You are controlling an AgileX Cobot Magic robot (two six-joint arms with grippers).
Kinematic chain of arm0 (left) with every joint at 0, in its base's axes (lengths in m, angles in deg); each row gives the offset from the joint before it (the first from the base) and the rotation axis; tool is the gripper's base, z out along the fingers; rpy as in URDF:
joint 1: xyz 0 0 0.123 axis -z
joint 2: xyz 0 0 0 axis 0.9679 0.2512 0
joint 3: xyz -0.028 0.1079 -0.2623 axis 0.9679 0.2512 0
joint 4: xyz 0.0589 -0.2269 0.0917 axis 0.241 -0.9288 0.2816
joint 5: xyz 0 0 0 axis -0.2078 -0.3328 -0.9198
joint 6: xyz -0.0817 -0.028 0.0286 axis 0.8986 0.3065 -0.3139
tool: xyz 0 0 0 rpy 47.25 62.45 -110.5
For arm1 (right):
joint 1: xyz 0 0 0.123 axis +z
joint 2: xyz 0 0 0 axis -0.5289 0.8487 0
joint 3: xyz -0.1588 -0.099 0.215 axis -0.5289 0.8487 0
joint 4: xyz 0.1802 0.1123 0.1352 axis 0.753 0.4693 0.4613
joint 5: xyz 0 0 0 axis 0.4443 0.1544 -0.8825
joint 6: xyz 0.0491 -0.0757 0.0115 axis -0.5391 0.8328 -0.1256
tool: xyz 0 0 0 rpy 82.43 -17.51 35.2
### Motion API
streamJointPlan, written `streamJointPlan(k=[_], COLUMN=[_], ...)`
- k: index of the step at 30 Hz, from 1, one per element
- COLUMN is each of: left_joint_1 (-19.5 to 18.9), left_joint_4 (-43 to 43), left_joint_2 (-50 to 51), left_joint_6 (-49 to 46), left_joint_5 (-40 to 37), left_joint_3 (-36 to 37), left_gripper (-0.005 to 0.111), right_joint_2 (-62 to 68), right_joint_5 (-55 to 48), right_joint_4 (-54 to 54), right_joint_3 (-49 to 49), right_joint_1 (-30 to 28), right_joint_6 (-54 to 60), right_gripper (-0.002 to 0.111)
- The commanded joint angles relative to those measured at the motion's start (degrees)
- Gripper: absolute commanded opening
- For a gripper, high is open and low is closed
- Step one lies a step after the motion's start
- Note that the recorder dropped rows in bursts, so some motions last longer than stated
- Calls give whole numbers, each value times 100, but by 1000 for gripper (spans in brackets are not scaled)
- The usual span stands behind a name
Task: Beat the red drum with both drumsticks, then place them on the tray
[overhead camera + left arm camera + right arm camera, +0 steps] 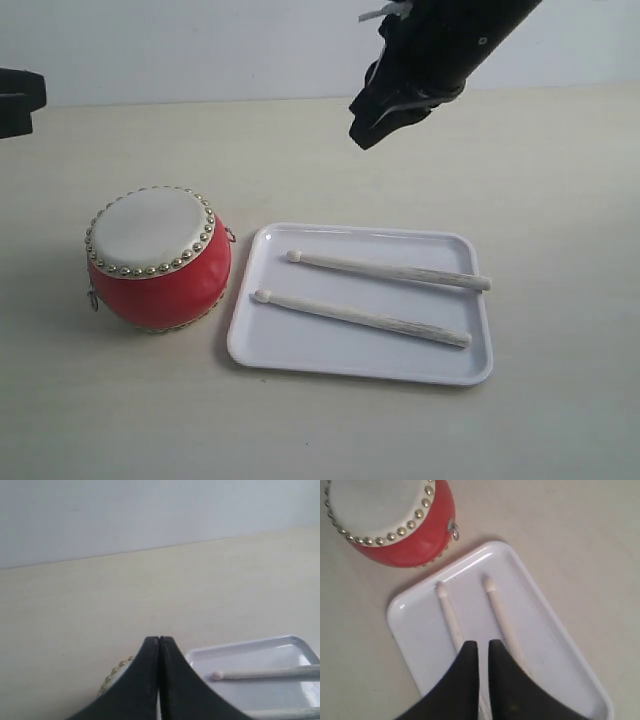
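Both drumsticks [388,270] lie in the tray [360,360] beside the red drum [160,258] (task seems finished); left gripper [158,639] pressed together, right gripper [483,645] nearly closed, empty.

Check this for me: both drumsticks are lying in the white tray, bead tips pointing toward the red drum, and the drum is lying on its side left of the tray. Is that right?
One thing is wrong: the red drum stands upright, its cream skin facing up, not on its side. The exterior view shows this. The rest holds: both drumsticks lie in the white tray, bead tips toward the drum, which sits left of the tray.
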Motion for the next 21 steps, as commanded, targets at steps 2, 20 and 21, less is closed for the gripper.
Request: streamJointPlan(k=[2,20,21], left_joint_1=[-518,-1129,-1129], left_joint_4=[631,822,822], left_joint_2=[-74,-753,-753], left_joint_6=[501,607,607], left_joint_5=[-95,-83,-83], left_joint_3=[20,20,20], left_gripper=[0,0,0], right_joint_2=[-463,-2723,-2744], right_joint_5=[364,4378,4367], right_joint_4=[476,2444,2444], right_joint_3=[327,2521,2521], right_joint_1=[-60,-60,-60], right_joint_6=[121,780,780], right_gripper=[0,0,0])
